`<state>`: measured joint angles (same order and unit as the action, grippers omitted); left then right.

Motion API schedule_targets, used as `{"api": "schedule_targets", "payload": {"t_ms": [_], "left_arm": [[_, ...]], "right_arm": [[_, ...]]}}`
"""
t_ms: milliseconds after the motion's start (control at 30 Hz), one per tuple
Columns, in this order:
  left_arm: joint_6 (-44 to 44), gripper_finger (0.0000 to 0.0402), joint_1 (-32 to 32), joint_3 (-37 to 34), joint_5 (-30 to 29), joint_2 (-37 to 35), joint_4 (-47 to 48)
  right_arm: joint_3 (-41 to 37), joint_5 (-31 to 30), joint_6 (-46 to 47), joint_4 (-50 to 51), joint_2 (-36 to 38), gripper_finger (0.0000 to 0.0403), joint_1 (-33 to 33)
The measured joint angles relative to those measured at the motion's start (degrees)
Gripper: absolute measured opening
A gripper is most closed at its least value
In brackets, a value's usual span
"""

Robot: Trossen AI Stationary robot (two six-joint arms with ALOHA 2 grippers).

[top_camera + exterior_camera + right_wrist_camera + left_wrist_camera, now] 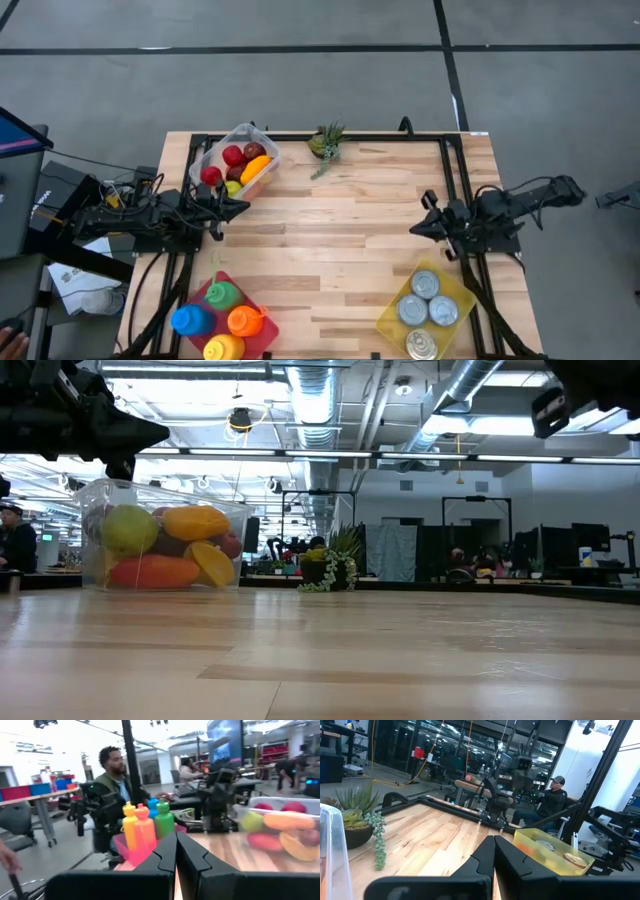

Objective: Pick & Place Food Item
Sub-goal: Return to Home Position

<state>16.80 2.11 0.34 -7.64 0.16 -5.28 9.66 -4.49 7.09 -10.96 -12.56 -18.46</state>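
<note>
1. Four tuna cans [425,284] lie flat inside the yellow bin [391,318], lids up. Three are clustered together and the fourth is at the bin's end nearest the table edge.
2. The yellow bin sits tilted on the wooden table [340,250]. Everything below is placed from this bin.
3. The right gripper [415,229] hangs just beyond the bin on its far side, apart from it. It points inward across the table, holds nothing, and its fingers are pressed together.
4. The left gripper [243,207] is well apart from the bin, across the table on the opposite side. It faces the right one, also empty, with its fingers pressed together.
5. A red tray [262,337] of coloured squeeze bottles [221,295] sits level with the bin at the opposite end of the same table edge.
6. A clear tub [243,134] of fruit [234,155] stands diagonally across from the bin, near the left gripper.
7. A small potted plant [327,142] stands at the table edge opposite the bin, beside the tub.
8. In the left wrist view a person [551,800] sits beyond the bin, off the table.
</note>
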Motion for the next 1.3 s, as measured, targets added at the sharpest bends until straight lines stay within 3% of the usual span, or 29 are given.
{"api": "schedule_targets", "payload": {"t_ms": [167,300,567,1300], "left_arm": [[-0.02,0.0000,0.00,0.00,0.00,0.00,0.04],[0.00,0.0000,0.00,0.00,0.00,0.01,0.04],[-0.01,0.0000,0.00,0.00,0.01,0.69,-0.41],[-0.02,0.0000,0.00,0.00,0.00,1.77,-1.20]], "right_arm": [[0.33,-4.75,-0.19,10.18,11.27,0.0000,0.68],[-0.62,-8.97,-3.30,17.29,12.36,0.0000,0.08],[-9.21,-3.76,-7.70,8.49,11.97,0.0000,-0.56],[-9.26,-2.98,-10.12,8.81,10.37,0.0000,0.35]]}}
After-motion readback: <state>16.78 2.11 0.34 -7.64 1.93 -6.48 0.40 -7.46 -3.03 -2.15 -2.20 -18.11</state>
